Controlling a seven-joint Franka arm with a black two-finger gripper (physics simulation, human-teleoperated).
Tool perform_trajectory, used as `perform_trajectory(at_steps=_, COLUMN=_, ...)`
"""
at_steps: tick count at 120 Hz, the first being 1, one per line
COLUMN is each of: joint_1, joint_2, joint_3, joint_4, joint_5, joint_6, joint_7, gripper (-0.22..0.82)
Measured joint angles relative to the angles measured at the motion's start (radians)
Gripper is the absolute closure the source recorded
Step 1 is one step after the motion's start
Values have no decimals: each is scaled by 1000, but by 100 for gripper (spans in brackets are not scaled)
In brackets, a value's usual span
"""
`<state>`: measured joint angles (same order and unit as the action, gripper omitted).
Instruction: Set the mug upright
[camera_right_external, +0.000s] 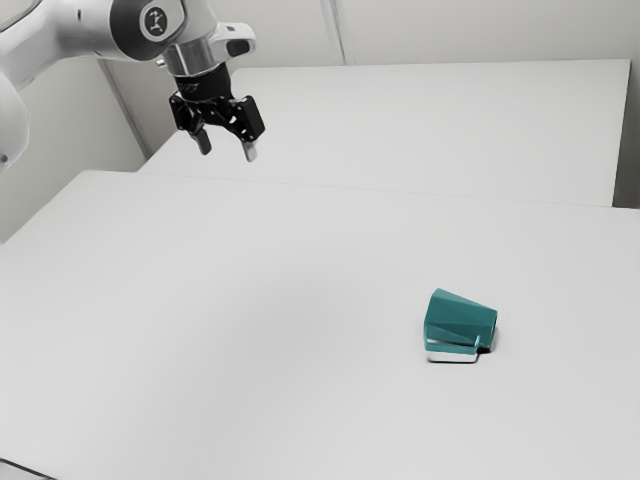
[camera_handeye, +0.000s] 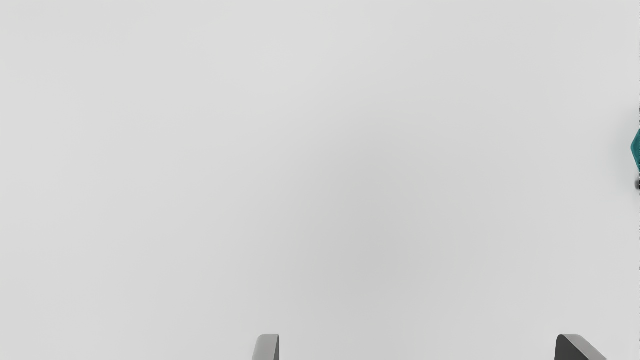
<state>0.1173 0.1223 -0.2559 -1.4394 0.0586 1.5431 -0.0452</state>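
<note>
The broad, smooth white table (camera_right_external: 230, 330) lies beneath the black two-finger gripper (camera_right_external: 228, 150), which hangs above it, fingers spread and holding nothing. Well apart, towards the exterior view's right, the tapered teal mug (camera_right_external: 460, 318) lies on its side on the table. It isn't upright, so grasping, righting and releasing it appear to remain.

A smooth, plain white table (camera_right_external: 180, 350) carries a teal mug (camera_right_external: 460, 319), which lies tipped on its side, its wider end toward the exterior view's left and its handle (camera_right_external: 455, 350) toward that view's bottom edge. A small dark shadow sits on the table right beside the mug's narrower end, and fainter grey shading spreads well apart from the mug, toward the exterior view's left.
</note>
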Motion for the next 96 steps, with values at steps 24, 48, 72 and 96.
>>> perform_trajectory(at_steps=24, joint_1=5, joint_2=0, joint_3=1, joint_4=-1, joint_5=-18, joint_6=1, joint_7=-6, gripper=0)
perform_trajectory(at_steps=48, joint_1=66, joint_2=-28, joint_3=1, joint_4=-58, joint_5=-212, joint_6=26, joint_7=-12, gripper=0)
perform_trajectory(at_steps=72, joint_1=85, joint_2=-58, joint_3=-2, joint_4=-235, joint_5=-479, joint_6=89, joint_7=-19, gripper=0)
perform_trajectory(at_steps=96, joint_1=63, joint_2=-46, joint_3=-20, joint_4=-424, joint_5=-688, joint_6=253, joint_7=49, gripper=0)
